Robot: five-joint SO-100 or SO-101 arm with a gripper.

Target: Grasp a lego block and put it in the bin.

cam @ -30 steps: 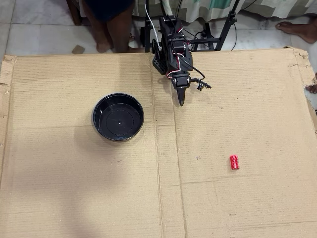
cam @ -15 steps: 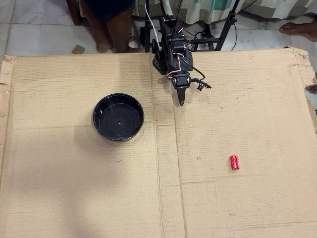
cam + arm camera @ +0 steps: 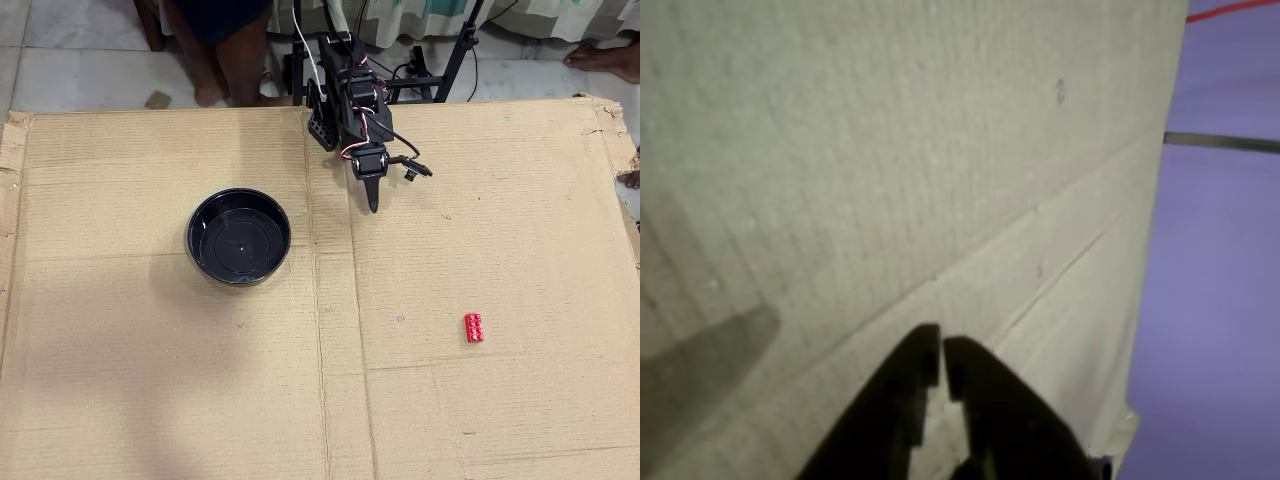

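The fingers (image 3: 930, 375) sit nearly closed and empty; the gripper (image 3: 373, 205) has swung slightly right, toward the block (image 3: 473, 327), which lies well apart from the bin (image 3: 239, 236).

You are looking at a big sheet of brown cardboard (image 3: 150, 380) that is covering the work area, with creases running across it. Behind its far edge, pale floor tiles (image 3: 80, 50) are showing. A person's bare legs (image 3: 225, 60) are standing there, a striped cloth (image 3: 420, 15) is hanging, and a black stand (image 3: 462, 45) is leaning.
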